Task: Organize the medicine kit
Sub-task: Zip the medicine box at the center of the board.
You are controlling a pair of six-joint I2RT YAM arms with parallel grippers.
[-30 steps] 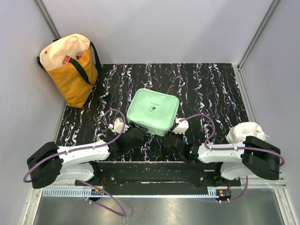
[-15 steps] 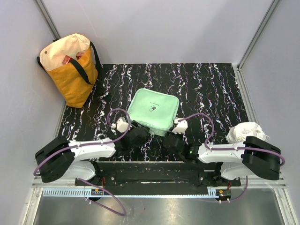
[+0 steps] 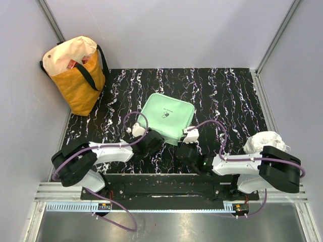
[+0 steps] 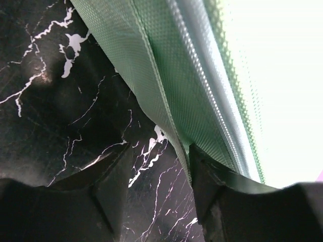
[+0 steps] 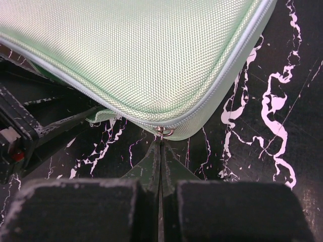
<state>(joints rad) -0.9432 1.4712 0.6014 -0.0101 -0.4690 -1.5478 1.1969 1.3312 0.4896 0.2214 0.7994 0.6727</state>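
Kit (image 3: pixel 166 117) flat on table (image 3: pixel 227 96), your left gripper (image 4: pixel 159 166) spread against its near-left edge, your right gripper (image 5: pixel 160 146) pressed together at zip pull (image 5: pixel 164 132).

Black, white-veined marble-pattern tabletop (image 3: pixel 237 91), enclosed by plain pale grey walls (image 3: pixel 171 30) with slim metal corner posts (image 3: pixel 276 35); brushed steel sheet (image 3: pixel 192 227) along near edge.

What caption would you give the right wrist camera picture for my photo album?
Right hand pinching the zipper pull of the mint-green medicine kit.
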